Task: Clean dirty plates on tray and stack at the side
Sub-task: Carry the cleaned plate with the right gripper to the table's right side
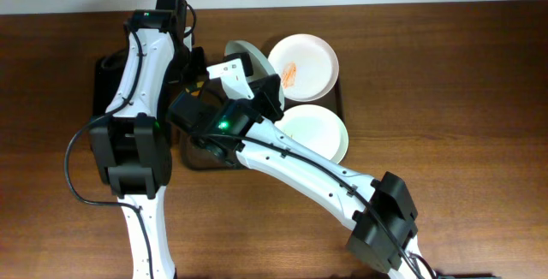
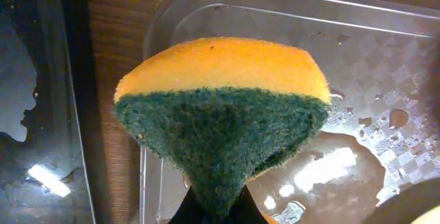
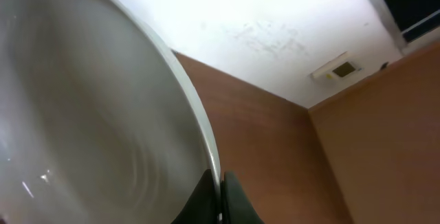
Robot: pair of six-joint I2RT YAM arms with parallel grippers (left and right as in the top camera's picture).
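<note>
My right gripper (image 3: 221, 189) is shut on the rim of a white plate (image 3: 82, 114) and holds it tilted up on edge; it shows above the tray in the overhead view (image 1: 247, 54). My left gripper (image 2: 218, 210) is shut on a yellow-and-green sponge (image 2: 220, 114), just above the wet, glossy tray (image 2: 385, 66). Two more plates lie on the dark brown tray (image 1: 340, 99). The far one (image 1: 304, 67) has an orange smear. The near one (image 1: 315, 132) looks clean. Both arms meet over the tray's left part, hiding it.
A smaller black tray (image 1: 104, 65) lies left of the brown tray, partly under the left arm; it also shows at the left edge of the left wrist view (image 2: 27, 114). The wooden table (image 1: 445, 74) stretches to the right of the tray.
</note>
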